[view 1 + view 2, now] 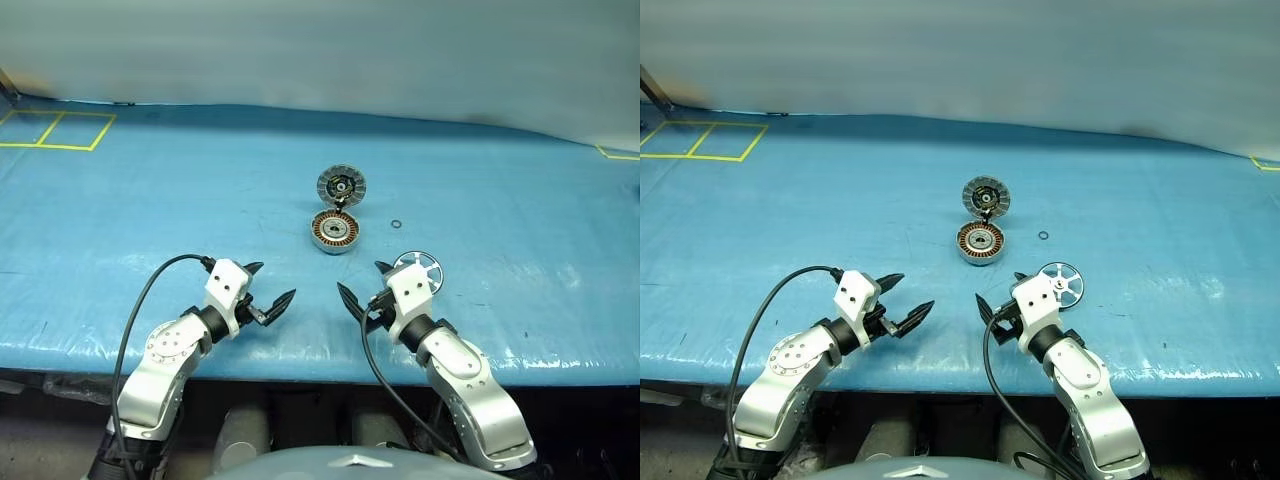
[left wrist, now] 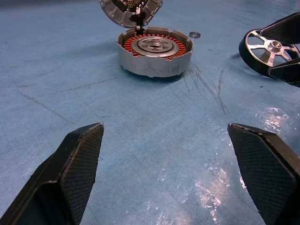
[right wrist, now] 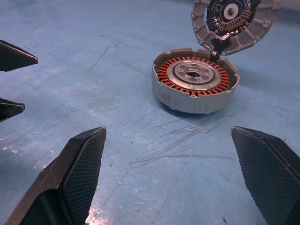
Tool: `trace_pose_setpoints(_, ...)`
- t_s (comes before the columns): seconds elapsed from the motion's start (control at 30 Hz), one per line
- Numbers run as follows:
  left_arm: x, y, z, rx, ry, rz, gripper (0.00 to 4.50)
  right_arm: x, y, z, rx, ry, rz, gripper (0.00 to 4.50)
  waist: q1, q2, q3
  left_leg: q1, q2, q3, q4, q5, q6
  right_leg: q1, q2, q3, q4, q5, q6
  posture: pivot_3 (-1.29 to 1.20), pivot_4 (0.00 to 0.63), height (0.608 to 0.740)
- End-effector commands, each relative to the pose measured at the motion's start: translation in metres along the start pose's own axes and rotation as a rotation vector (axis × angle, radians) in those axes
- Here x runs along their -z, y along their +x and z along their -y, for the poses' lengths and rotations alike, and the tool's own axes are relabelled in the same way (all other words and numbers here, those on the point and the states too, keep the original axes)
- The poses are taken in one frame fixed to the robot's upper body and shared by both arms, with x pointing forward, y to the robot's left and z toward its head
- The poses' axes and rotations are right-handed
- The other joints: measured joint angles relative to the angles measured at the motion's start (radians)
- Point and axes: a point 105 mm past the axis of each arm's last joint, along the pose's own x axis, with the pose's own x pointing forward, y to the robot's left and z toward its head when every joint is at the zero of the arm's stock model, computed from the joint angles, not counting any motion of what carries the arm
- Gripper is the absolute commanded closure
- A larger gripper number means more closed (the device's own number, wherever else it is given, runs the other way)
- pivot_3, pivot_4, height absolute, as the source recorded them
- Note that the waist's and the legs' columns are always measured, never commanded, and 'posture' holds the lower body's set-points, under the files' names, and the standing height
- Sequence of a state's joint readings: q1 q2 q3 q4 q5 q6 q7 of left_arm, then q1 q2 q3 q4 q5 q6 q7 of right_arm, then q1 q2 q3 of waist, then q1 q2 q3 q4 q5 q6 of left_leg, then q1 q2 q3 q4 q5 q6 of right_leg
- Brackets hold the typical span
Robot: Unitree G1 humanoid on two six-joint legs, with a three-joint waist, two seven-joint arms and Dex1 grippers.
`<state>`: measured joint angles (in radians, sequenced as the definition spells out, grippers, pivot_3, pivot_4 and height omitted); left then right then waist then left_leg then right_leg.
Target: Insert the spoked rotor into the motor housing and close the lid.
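Note:
The motor housing (image 1: pixel 335 231), a grey cup with copper windings around a silvery centre, sits mid-table. Its lid (image 1: pixel 341 186) stands tilted up at the housing's far edge, ribbed inner face toward me. The spoked rotor (image 1: pixel 1060 283) lies tilted to the right of the housing, just beyond my right wrist. Both grippers hover near the table's front edge, short of the housing. My left gripper (image 1: pixel 272 282) is open and empty. So is my right gripper (image 1: pixel 360 278), a little to the left of the rotor.
A tiny black ring (image 1: pixel 397 224) lies on the blue mat (image 1: pixel 180 200) right of the housing. Yellow tape squares (image 1: pixel 60 130) mark the far left corner. The table's front edge (image 1: pixel 300 365) runs just under my forearms.

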<state>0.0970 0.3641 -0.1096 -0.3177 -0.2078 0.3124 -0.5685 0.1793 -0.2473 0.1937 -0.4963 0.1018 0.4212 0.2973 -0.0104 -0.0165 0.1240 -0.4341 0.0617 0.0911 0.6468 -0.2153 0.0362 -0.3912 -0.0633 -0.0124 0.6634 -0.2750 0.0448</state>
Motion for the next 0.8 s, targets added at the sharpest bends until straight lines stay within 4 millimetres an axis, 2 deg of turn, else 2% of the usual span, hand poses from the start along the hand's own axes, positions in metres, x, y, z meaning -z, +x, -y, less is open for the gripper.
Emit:
trace_pose_setpoints(0.03,-0.01,0.002,0.004,0.019,0.029,0.04,0.0,-0.016,0.001,0.003,0.014,-0.01,0.047,0.02,0.0,0.0,0.0,0.0,0.0,0.0,0.0,0.0,0.0,0.0,0.0,0.0,0.0,0.0,0.0,0.0,0.15,0.74)
trace_pose_setpoints(0.13,-0.008,0.002,0.004,0.017,0.028,0.036,0.0,-0.026,0.009,0.001,-0.039,-0.052,0.015,0.02,-0.003,0.0,0.0,0.0,0.0,0.0,0.0,0.0,0.0,0.0,0.0,0.0,0.0,0.0,0.0,0.0,0.15,0.74)
trace_pose_setpoints(0.37,-0.006,0.0,0.007,0.018,0.034,0.038,0.0,-0.05,0.042,-0.007,-0.248,-0.382,-0.148,0.02,0.0,0.002,0.001,0.0,0.0,-0.001,0.0,0.0,0.0,0.0,0.0,0.0,0.0,0.0,-0.001,0.0,0.15,0.74)
trace_pose_setpoints(0.47,-0.006,0.001,0.009,0.021,0.041,0.041,0.0,-0.056,0.054,-0.009,-0.289,-0.404,-0.177,0.02,0.0,0.002,0.002,-0.002,0.0,0.0,0.0,0.0,0.0,-0.002,0.002,-0.001,0.0,0.0,-0.002,0.0,0.15,0.74)
trace_pose_setpoints(0.53,-0.006,0.001,0.01,0.019,0.046,0.046,0.0,-0.058,0.072,-0.009,-0.294,-0.417,-0.199,0.02,0.0,0.002,0.002,-0.003,-0.001,-0.001,0.0,0.0,0.001,-0.002,0.003,-0.002,0.0,0.0,-0.001,0.0,0.15,0.74)
trace_pose_setpoints(0.7,-0.006,0.001,0.01,0.009,0.058,0.055,0.0,-0.057,0.102,-0.004,-0.277,-0.42,-0.245,0.02,0.0,0.003,0.002,-0.004,-0.001,0.001,0.001,0.0,0.002,-0.002,0.003,0.0,0.0,0.002,0.002,0.0,0.15,0.74)
trace_pose_setpoints(0.8,-0.007,0.001,0.01,0.005,0.06,0.057,0.0,-0.054,0.112,0.0,-0.267,-0.413,-0.259,0.02,-0.001,0.003,0.002,-0.005,-0.001,0.001,0.001,0.0,0.002,-0.002,0.003,-0.001,0.0,0.003,0.005,0.0,0.15,0.74)
